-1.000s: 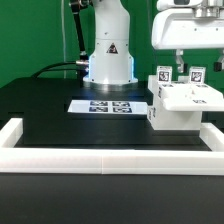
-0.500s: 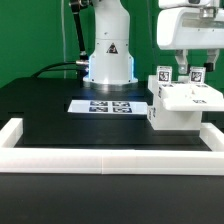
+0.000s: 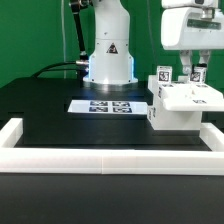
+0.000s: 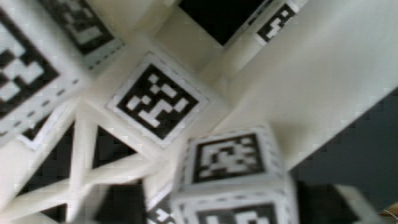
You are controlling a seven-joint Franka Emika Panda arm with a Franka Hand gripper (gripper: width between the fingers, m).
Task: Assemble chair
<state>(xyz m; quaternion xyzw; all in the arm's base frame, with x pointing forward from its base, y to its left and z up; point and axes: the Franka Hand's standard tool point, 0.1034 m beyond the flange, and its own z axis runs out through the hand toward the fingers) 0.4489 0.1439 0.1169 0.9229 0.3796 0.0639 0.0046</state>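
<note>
No words, brands or numbers can be read. The only signs are a black warning triangle on the arm's base (image 3: pixel 109 49) and square black-and-white tags: two rows on the marker board (image 3: pixel 103 105) in front of that base, and others on the chair (image 3: pixel 183 104) parts, seen close in the wrist view (image 4: pixel 157 98).

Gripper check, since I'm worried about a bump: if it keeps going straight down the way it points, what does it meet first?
Most likely the chair: the gripper points down among the upright tagged posts on top of it. Depth is unclear, so which post comes first, or the body between them, cannot be told.
</note>
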